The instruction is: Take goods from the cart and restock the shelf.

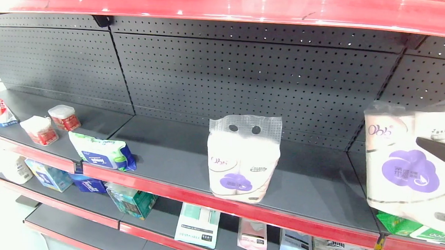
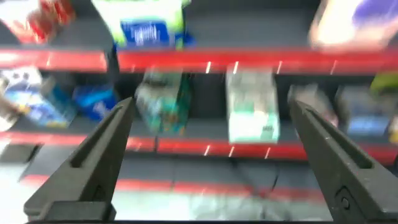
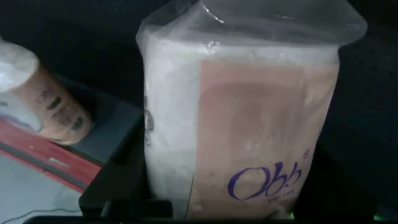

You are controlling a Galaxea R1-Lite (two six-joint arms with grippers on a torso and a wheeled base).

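A toilet paper pack (image 1: 243, 159) with a purple print stands upright near the front edge of the middle shelf (image 1: 317, 185). A second, same-looking toilet paper pack (image 1: 404, 170) hangs at the far right above the shelf, with my right gripper shut on it; one dark finger (image 1: 441, 151) lies across its front. In the right wrist view this held pack (image 3: 242, 124) is close up between the dark fingers (image 3: 118, 196), and the standing pack (image 3: 37, 99) is off to one side. My left gripper (image 2: 211, 168) is open with nothing in it, facing the lower shelves.
A wet-wipes pack (image 1: 101, 151) and two red-labelled jars (image 1: 63, 117) (image 1: 39, 130) sit on the shelf's left part. Boxes and packets (image 1: 131, 200) stand on the next shelf down; the lowest is bare. A red-edged shelf (image 1: 227, 7) overhangs above. Bare shelf lies between the two toilet paper packs.
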